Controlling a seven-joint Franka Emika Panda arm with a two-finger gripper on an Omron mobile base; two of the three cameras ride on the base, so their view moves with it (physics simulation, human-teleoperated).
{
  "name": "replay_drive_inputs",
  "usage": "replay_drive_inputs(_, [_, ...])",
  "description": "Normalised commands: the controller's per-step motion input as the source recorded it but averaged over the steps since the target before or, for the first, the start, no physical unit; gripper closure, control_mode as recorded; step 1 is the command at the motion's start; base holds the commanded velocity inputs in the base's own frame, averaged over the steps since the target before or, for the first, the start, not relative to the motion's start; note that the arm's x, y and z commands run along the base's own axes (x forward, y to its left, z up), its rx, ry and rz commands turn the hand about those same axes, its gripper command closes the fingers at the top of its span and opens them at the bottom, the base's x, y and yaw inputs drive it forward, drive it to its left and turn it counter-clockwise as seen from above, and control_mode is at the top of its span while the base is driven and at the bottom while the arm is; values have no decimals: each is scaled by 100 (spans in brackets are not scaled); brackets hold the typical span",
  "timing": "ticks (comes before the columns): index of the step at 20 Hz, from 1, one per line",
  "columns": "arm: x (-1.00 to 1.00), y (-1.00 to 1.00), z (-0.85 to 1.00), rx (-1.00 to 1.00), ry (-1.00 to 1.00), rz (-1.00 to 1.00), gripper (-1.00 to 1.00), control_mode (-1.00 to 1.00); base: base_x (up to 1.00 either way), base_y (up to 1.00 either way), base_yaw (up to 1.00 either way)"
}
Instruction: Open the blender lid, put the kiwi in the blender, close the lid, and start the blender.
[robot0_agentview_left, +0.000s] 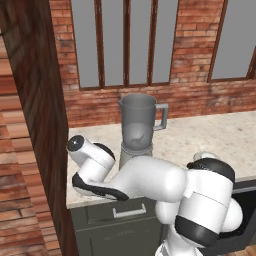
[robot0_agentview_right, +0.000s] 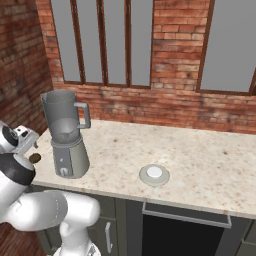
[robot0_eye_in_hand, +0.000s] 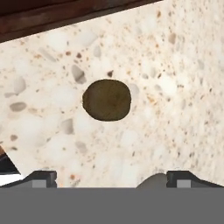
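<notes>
Two fingertips of the spread, empty claw (robot0_eye_in_hand: 111, 179) barely visible, kiwi (robot0_eye_in_hand: 106, 99) on counter (robot0_eye_in_hand: 175, 87) beyond.

Speckled stone counter (robot0_agentview_right: 210, 150) with blender (robot0_agentview_right: 67, 135), blender lid (robot0_agentview_right: 154, 174), kiwi (robot0_eye_in_hand: 106, 99).

Bare counter (robot0_eye_in_hand: 175, 87) around kiwi (robot0_eye_in_hand: 106, 99)

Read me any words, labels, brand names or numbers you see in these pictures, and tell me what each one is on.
There is no readable text.
The blender, its knob and the lid carry no markings.
The kiwi and the counter are unmarked too.
</notes>
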Motion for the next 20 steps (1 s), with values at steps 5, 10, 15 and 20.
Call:
replay_drive_inputs(5, [15,8,-23,0,0,5,-100,-100,0,0,0])
replay_drive_inputs(10, [10,11,-12,0,0,1,-100,-100,0,0,0])
replay_drive_inputs(15, [12,3,-7,0,0,0,-100,-100,0,0,0])
replay_drive_inputs(20, [18,3,-15,0,1,0,-100,-100,0,0,0])
